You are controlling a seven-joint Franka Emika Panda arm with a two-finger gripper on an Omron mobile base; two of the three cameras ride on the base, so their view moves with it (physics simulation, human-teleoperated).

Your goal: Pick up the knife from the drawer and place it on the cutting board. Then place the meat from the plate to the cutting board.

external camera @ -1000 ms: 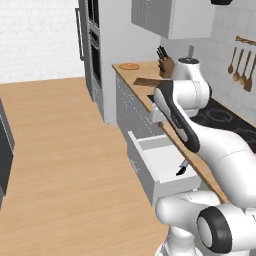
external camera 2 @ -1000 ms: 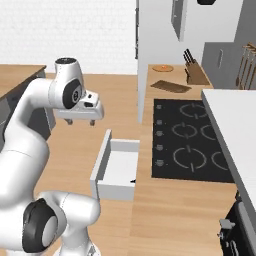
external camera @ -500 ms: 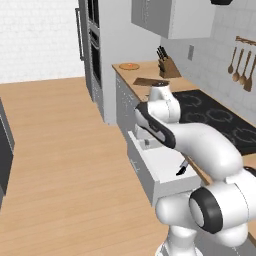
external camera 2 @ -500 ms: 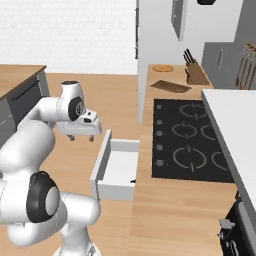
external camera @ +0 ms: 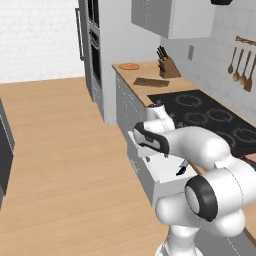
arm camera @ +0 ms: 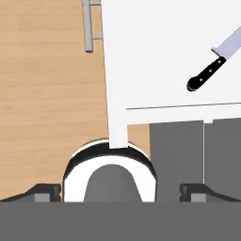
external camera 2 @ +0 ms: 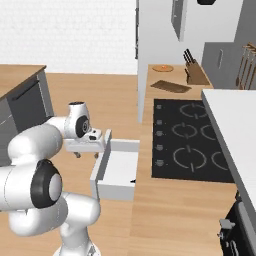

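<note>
Hovering low beside the open drawer (external camera 2: 120,167), the claw (arm camera: 121,190) is sitting spread, fingertips (arm camera: 44,190) wide apart, pinching nothing. Knife (arm camera: 214,61) is lying inside the drawer on its white floor, black handle toward the front panel, well apart from the claw. Cutting board (external camera: 151,82) is resting on the desk (external camera: 131,75) past the stove (external camera 2: 192,137), beside the plate (external camera: 129,66) and knife block (external camera: 167,66).
</note>
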